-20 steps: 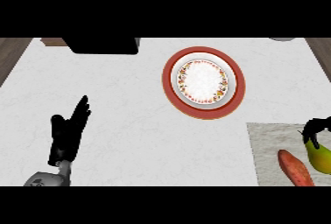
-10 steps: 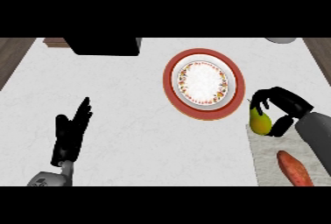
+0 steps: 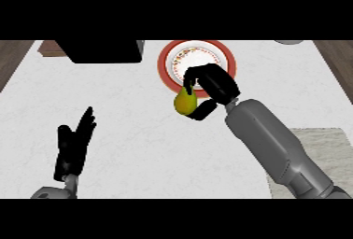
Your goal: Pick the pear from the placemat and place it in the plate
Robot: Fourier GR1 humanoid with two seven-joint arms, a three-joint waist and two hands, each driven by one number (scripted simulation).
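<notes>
Head view: the right hand is curled round the pear, at the near-left rim of the plate. The left hand rests with fingers straight, near left over the counter.

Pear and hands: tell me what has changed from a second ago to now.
The right hand, already curled round the pear on the placemat, has carried it left and away to the near edge of the plate. The orange vegetable seen earlier is now out of sight. The left hand stays open at lower left; the plate has moved away and a little left on the counter.
</notes>
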